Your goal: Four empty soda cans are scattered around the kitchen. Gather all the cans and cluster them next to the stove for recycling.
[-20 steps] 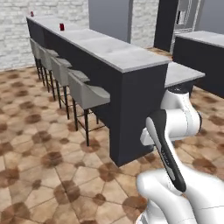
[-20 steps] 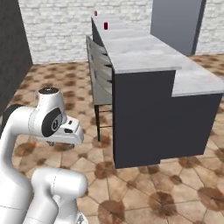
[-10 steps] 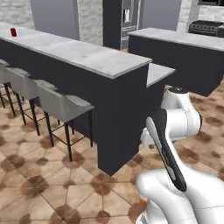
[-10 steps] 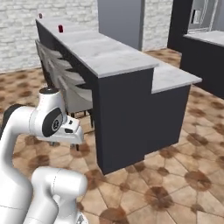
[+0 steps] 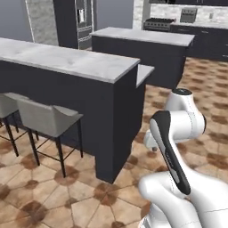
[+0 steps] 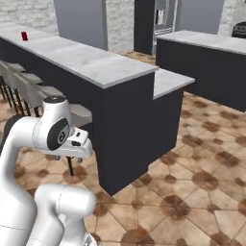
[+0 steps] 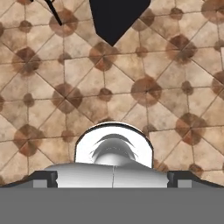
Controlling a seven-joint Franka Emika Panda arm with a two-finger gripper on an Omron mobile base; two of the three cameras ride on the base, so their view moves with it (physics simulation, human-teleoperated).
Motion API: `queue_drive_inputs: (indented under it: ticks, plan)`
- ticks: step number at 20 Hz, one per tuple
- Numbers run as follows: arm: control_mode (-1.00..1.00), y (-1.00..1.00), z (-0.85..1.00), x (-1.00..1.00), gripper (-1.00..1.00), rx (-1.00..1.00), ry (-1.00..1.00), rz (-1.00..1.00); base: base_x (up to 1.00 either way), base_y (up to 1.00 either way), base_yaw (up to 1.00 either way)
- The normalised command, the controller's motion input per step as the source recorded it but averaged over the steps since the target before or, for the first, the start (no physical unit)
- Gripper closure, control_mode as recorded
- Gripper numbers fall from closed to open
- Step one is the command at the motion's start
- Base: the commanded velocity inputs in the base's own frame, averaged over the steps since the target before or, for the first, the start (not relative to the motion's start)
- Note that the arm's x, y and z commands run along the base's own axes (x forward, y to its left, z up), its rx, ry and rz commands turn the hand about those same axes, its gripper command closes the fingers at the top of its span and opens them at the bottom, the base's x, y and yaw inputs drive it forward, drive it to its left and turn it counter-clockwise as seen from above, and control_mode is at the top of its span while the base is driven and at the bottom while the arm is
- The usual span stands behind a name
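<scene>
My arm [image 5: 176,133] is folded close over the base, and the hand camera looks straight down at the brown tile floor [image 7: 65,87], with the dark corner of the bar [image 7: 116,17] at the top of that view. I can't make out the claw's fingertips clearly, so I go by the reading: the claw is released, jaws spread wide, nothing between them.

Just ahead of me stands the end of the long dark bar with its white marble counter [image 6: 96,62]; a lower marble ledge [image 6: 170,81] steps off its end. Grey stools [image 5: 49,118] are tucked along the bar's side.

Far down that counter, at its distant end in the right base view, I see one small red soda can [image 6: 24,36] standing upright on the marble. It is well apart from my claw, with the whole length of the bar between us.

Beyond the bar sits a second dark island [image 5: 142,44]. Farthest off, against the back wall in the left base view, is the stove [image 5: 158,23], well apart from the can.
</scene>
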Motion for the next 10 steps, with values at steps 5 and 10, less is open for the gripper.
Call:
queue_drive_inputs:
  ticks: [5, 10]
  plan:
    - [1.0, 0.0, 0.0, 0.0, -1.0, 0.0, 0.0, 0.0, 0.0, 1.0, -0.42]
    - [1.0, 0.0, 0.0, 0.0, -1.0, 0.0, 0.0, 0.0, 0.0, 1.0, -0.39]
